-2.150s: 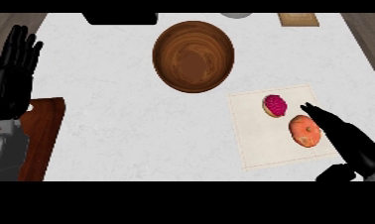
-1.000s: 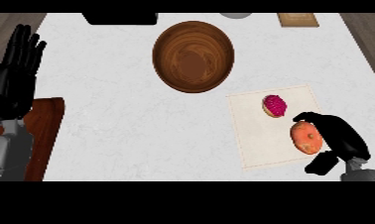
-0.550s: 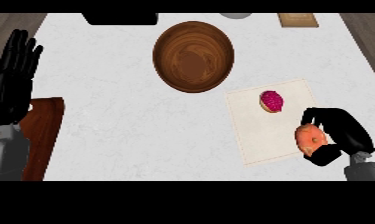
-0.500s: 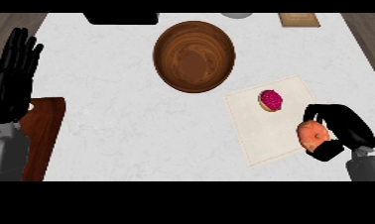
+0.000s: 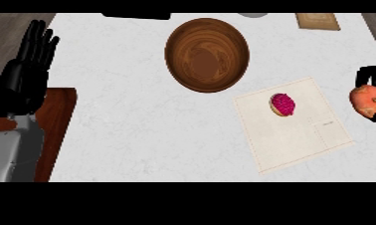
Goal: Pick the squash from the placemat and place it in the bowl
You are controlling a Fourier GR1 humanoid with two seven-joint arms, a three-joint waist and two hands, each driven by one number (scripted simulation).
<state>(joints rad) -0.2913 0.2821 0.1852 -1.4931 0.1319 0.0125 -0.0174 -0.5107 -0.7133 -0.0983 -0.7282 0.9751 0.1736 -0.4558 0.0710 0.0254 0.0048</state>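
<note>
Mostly open worktop (image 5: 132, 129)
Only the pink thing (image 5: 283, 104) on the placemat (image 5: 308, 139) sits between the right edge and the bowl (image 5: 207, 55); bare surface left and near of it.

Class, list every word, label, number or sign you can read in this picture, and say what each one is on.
No readable text anywhere in the head view.
placemat: one faint small mark near its right edge, too small to read.
bowl: plain wood grain, no lettering.
squash and pink-topped item: no label visible.
</note>
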